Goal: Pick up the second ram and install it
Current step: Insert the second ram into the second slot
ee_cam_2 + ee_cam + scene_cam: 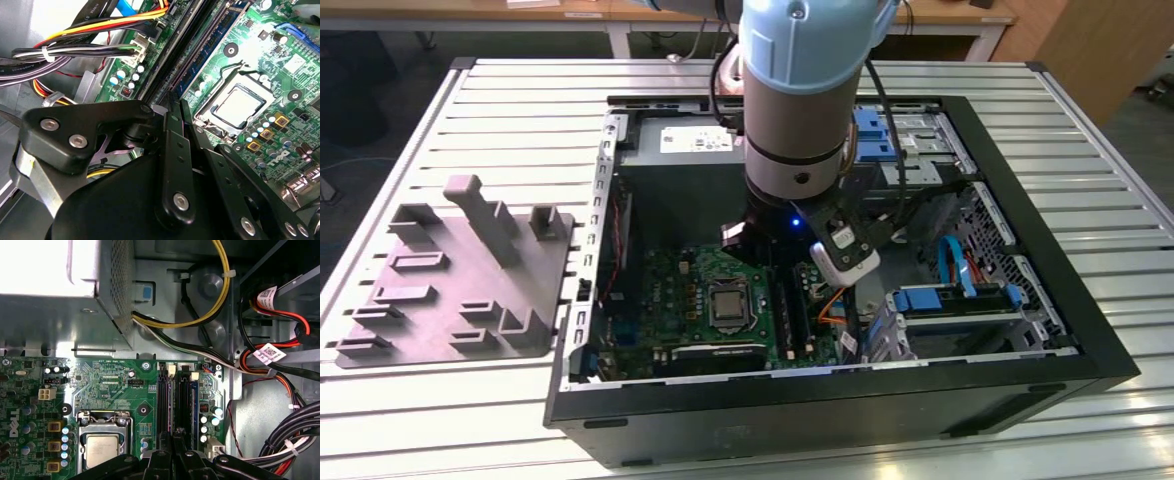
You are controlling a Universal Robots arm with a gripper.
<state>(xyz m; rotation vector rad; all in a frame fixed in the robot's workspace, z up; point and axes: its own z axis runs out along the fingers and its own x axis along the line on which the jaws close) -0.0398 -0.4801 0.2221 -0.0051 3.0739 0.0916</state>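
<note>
Gripper (178, 106) low over motherboard (125, 390), fingers (171, 130) pressed together. Second ram (211, 49) sits in slot, running straight ahead from fingertips, near end at tips; contact unclear. Processor socket (242, 107) alongside.

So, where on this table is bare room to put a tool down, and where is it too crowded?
Bare slats of the table lie between the grey fixture tray and the far edge, and along the exterior view's right of the computer case. Inside the case it is crowded: the arm stands over the motherboard, with cables beside it.
</note>
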